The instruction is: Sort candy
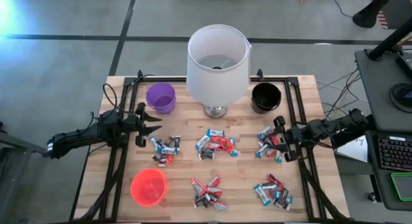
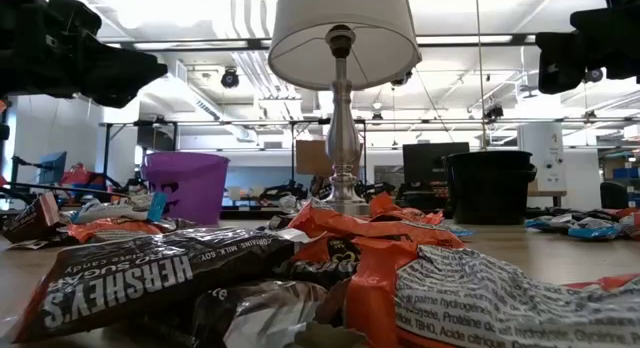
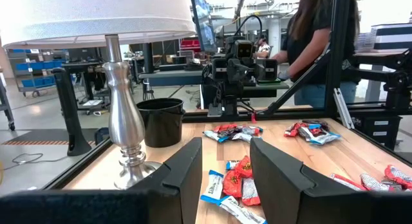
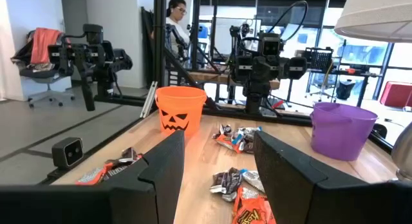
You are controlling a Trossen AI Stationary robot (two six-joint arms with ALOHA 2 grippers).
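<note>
Candy in red, blue-and-white and dark wrappers lies in several small heaps on the wooden table (image 1: pixel 302 185). One heap (image 1: pixel 166 149) is by my left gripper (image 1: pixel 153 125), another (image 1: pixel 268 144) by my right gripper (image 1: pixel 279 141). Both grippers are open, hover above the tabletop and face each other across it. In the left wrist view candy (image 3: pixel 235 180) shows between my left gripper's (image 3: pixel 225 156) fingers, farther off. In the right wrist view candy (image 4: pixel 233 181) shows beyond my right gripper (image 4: pixel 217 150).
A lamp (image 1: pixel 217 60) with a white shade stands at the far middle, between a purple cup (image 1: pixel 161 97) and a black cup (image 1: pixel 265 97). A red-orange cup (image 1: pixel 149 187) stands near left. More heaps lie at the middle (image 1: pixel 215 144) and near edge (image 1: pixel 207 192), (image 1: pixel 273 192).
</note>
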